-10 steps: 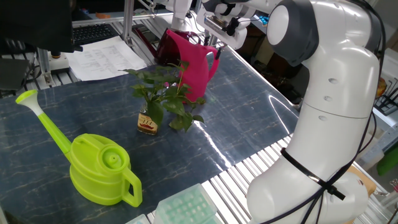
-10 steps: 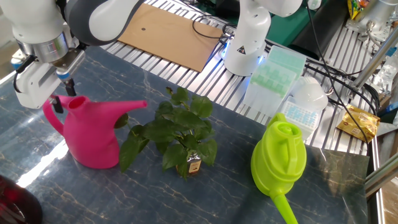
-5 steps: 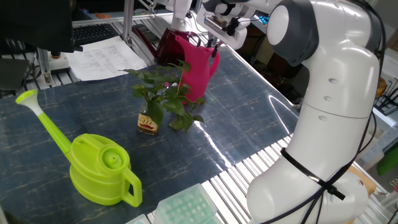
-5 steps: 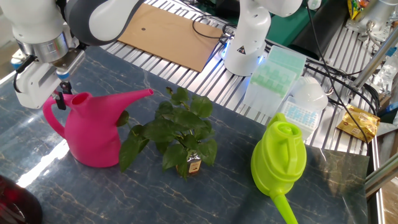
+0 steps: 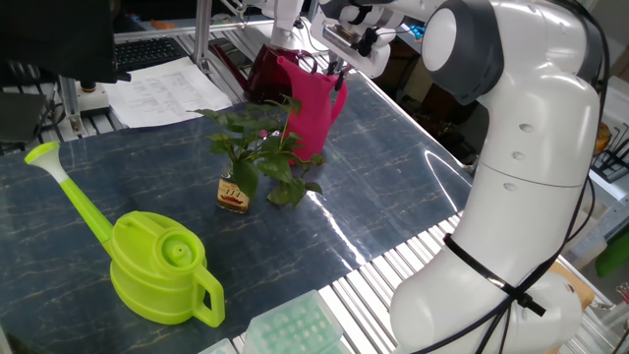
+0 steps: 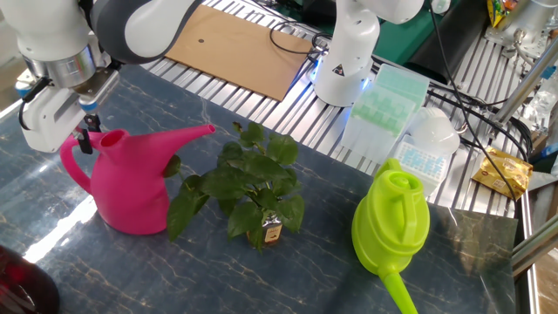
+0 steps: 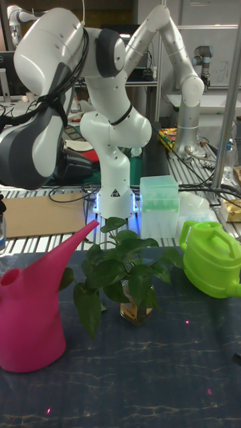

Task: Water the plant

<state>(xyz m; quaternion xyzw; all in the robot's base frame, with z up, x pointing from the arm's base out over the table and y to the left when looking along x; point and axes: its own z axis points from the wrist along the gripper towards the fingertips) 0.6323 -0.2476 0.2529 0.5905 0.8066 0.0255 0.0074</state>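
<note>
The gripper's fingers are open around the handle of the pink watering can, which stands beside the plant (image 6: 253,187) mid-table, its spout short of the leaves, so pouring looks not yet begun.

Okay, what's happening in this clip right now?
The robot's gripper is down at the handle of the pink watering can, which sits on the table with its spout aimed toward the plant. No pouring is visible yet. The green watering can stands untouched on the plant's other side.
</note>
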